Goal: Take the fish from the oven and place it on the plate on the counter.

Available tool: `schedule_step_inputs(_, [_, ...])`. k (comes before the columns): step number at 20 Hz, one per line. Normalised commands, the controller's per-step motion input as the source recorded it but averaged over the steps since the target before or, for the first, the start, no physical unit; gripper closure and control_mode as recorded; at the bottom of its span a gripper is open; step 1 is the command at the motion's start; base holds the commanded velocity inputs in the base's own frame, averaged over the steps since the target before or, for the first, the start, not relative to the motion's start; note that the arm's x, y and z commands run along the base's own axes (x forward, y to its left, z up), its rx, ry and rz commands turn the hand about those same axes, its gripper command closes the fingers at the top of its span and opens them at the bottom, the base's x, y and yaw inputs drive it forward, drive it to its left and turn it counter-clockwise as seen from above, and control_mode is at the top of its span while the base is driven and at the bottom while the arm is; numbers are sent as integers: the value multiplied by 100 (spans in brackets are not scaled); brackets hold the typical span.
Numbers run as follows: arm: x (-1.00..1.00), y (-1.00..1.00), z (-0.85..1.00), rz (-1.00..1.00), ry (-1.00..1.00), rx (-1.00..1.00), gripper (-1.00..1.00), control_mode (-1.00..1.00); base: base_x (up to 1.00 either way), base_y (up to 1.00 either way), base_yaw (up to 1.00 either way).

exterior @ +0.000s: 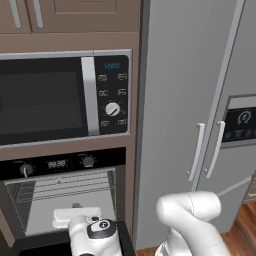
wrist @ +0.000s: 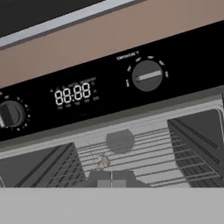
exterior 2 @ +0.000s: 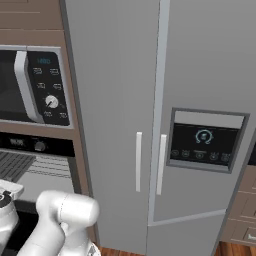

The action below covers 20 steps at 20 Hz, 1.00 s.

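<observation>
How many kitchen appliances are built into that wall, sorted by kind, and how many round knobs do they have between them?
Microwave: 1, with 1 knob
Oven, door open: 1, with 2 knobs
Fridge with two long handles: 1
Total: 3 appliances, 3 knobs

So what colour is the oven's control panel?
Black, with white digits; the oven's control panel shows best in the hand view.

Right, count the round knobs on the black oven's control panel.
2. On the black oven, one dark round knob sits left of the digital display, the other dark knob right of it. None seems hidden.
</observation>
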Motion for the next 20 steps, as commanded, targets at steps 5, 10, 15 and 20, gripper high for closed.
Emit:
schedule_step_inputs(5, [57, -28, 0, -1, 0, -1, 100, -100, 0, 0, 0])
schedule_step_inputs(10, [53, -17, 0, -3, 0, -8, 100, -100, 0, 0, 0])
schedule_step_inputs(15, [52, -1, -34, -3, 0, -15, 100, -100, 0, 0, 0])
schedule_step_inputs(20, [50, 3, -67, 0, 0, -17, 100, -100, 0, 0, 0])
